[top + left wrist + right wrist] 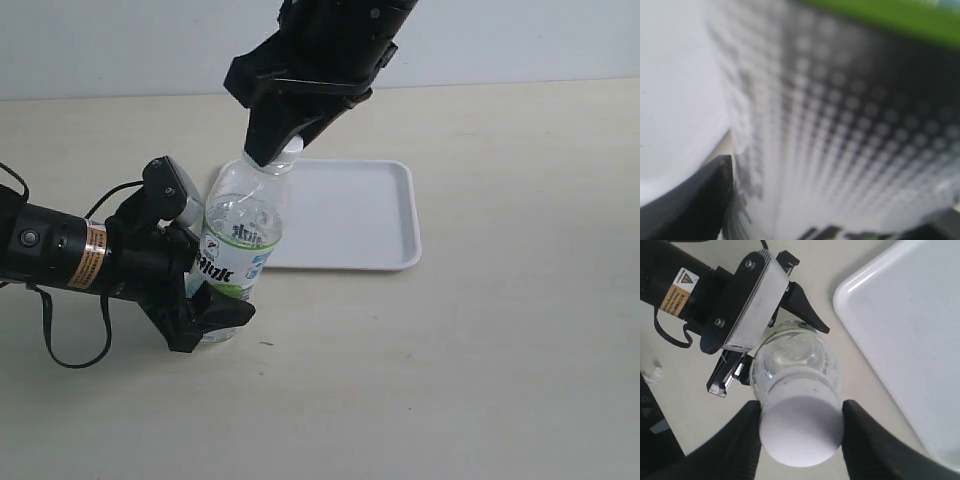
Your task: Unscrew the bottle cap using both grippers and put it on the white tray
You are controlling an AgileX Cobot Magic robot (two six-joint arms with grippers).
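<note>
The clear bottle with its white-and-green lime label stands slightly tilted on the table, just in front of the white tray. My left gripper, on the arm with the orange-and-white band, is shut on the bottle's lower body; in the left wrist view the blurred label fills the frame beside one black finger. From above, my right gripper is shut on the white bottle cap, with its fingers pressed against both sides. The cap sits on the bottle's neck.
The tray holds nothing. A black cable loops down from the left arm onto the table. A small white scrap lies on the table near a dark object.
</note>
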